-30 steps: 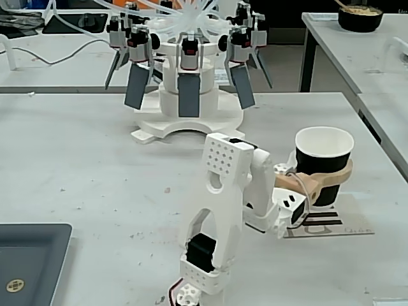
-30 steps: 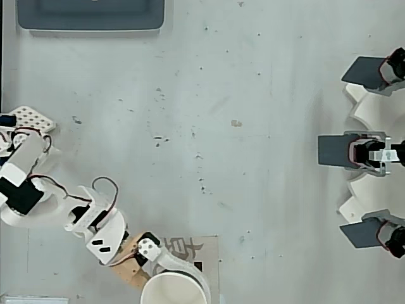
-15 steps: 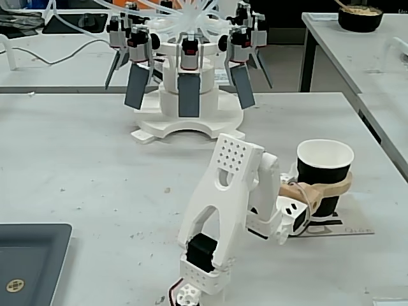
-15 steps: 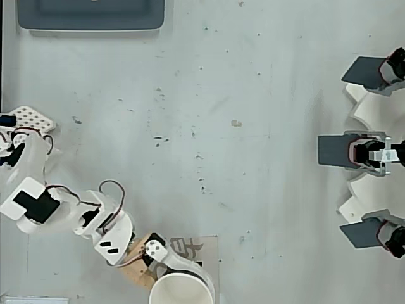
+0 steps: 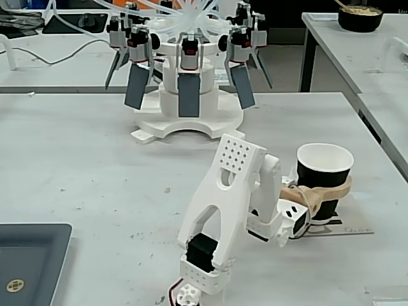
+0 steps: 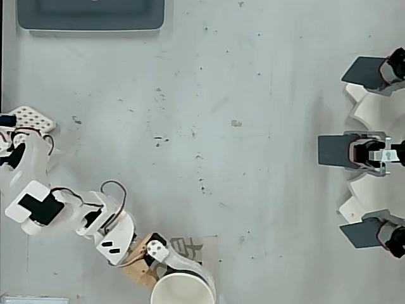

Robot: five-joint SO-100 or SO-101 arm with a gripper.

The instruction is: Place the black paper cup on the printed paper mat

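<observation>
The black paper cup stands upright at the right of the table in the fixed view, white inside, with a white rim. My gripper is shut on it, a beige finger wrapped around its lower half. Under the cup lies the printed paper mat; I cannot tell whether the cup's base touches it. In the overhead view the cup sits at the bottom edge, partly cut off. My gripper holds it from the left there, over the mat with its grey character.
A dark grey tray lies at the table's near left corner in the fixed view. A white multi-armed device stands at the back. A black bowl rests on a neighbouring table. The table edge runs close to the cup.
</observation>
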